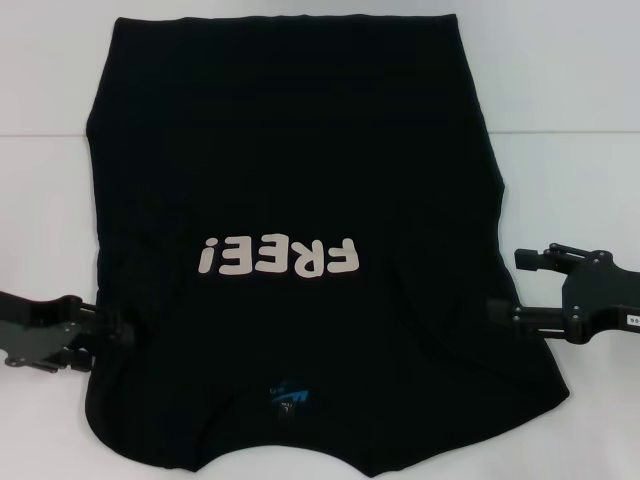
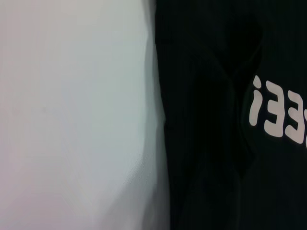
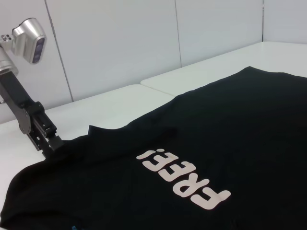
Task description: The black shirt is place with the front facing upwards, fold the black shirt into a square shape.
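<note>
White worktop (image 1: 40, 200), seamed across the far part, pale panelled wall (image 3: 120, 43) behind. Black shirt (image 1: 290, 150) spread front up over the middle, hem at the far edge, collar at the near edge, "FREE!" lettering (image 1: 279, 257) readable from the far side. Left gripper (image 1: 118, 335) at the shirt's left sleeve edge near the near-left corner, jaws open. Right gripper (image 1: 505, 285) at the right sleeve edge, jaws spread wide. Blue neck label (image 1: 291, 398) clear only from the head; left gripper (image 3: 48, 143) touching cloth seen from the right wrist.

The large black short-sleeved cloth T-shirt (image 1: 290, 170) looks matt and soft, its white "FREE!" lettering (image 1: 280, 258) flat and smooth like a print. Beneath the shirt, the white table (image 1: 45, 220) appears smooth with a faint sheen.
</note>
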### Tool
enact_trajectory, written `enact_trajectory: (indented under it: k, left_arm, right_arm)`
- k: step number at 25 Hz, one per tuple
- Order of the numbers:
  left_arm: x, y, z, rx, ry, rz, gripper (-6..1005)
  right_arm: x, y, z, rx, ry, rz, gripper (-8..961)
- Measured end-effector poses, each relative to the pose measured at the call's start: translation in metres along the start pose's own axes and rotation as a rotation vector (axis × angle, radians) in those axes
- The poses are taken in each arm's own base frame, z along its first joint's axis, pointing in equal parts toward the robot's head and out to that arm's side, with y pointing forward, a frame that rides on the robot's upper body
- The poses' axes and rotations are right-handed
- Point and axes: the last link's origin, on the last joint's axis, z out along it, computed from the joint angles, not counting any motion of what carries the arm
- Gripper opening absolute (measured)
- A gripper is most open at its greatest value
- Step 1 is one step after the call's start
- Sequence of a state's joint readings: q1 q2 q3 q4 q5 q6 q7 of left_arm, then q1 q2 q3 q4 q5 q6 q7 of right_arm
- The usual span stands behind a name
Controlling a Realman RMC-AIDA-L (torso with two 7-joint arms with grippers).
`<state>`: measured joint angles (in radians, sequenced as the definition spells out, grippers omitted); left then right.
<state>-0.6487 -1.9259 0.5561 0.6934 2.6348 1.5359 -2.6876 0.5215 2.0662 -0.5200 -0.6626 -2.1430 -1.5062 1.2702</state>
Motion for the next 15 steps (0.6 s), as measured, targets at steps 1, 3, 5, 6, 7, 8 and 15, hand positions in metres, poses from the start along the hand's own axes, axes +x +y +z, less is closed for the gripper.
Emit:
enact_trajectory:
  k: [1, 3, 5, 6, 7, 8, 15]
  left_arm:
    - [0.000, 0.000, -0.001, -0.001, 0.002, 0.001, 742]
    - [0.001, -0.001, -0.003, -0.010, 0.006, -0.001, 742]
    - [0.001, -0.002, -0.006, -0.019, 0.013, -0.006, 742]
    - [0.001, -0.003, -0.007, -0.017, 0.015, -0.007, 742]
    - [0.001, -0.004, -0.007, -0.014, 0.018, -0.008, 742]
    - [0.001, -0.005, -0.008, -0.009, 0.019, -0.006, 742]
    - [0.005, -0.011, -0.010, 0.022, 0.049, 0.000, 742]
  right_arm:
    - [0.000, 0.000, 0.000, -0.001, 0.000, 0.000, 915]
    - [0.000, 0.000, 0.000, -0.001, 0.000, 0.001, 915]
    - [0.000, 0.000, 0.000, -0.001, 0.000, 0.002, 915]
    - [0.000, 0.000, 0.000, -0.001, 0.000, 0.002, 915]
    - [0.000, 0.000, 0.000, -0.001, 0.000, 0.002, 915]
    - [0.000, 0.000, 0.000, -0.001, 0.000, 0.002, 915]
    - [0.000, 0.000, 0.000, -0.002, -0.001, 0.003, 916]
